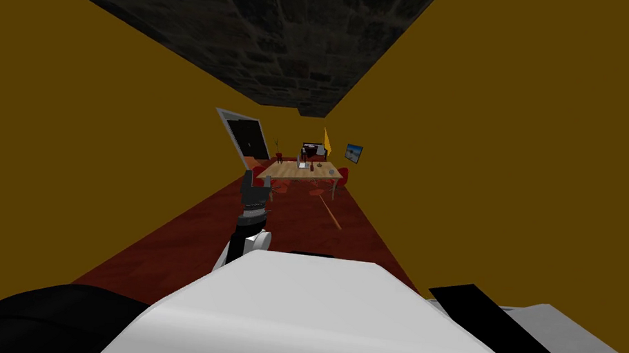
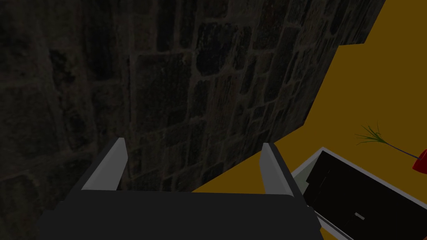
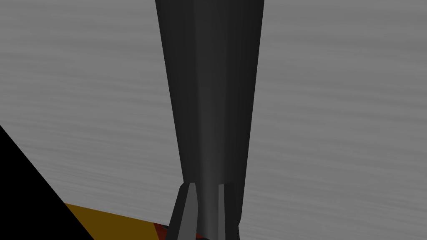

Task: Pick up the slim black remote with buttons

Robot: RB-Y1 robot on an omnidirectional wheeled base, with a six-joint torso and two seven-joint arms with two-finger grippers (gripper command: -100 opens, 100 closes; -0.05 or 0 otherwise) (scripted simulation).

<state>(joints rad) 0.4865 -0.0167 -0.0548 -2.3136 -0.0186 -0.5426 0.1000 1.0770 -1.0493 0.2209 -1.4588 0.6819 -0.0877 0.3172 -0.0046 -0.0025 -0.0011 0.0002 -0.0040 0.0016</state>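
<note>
The right claw [image 3: 206, 186] is gripping the slim black bar-shaped remote [image 3: 210, 96] by its near end, long axis running straight ahead, while the left claw [image 2: 194, 143] is gaping empty.

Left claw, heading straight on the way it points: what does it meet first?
The left claw, open, aims at the dark stone ceiling; nothing lies between, though the distance is unclear.

A far wooden table [image 1: 286, 172] on dark red floor [image 1: 184, 238] bears small things [image 1: 312, 165].
</note>
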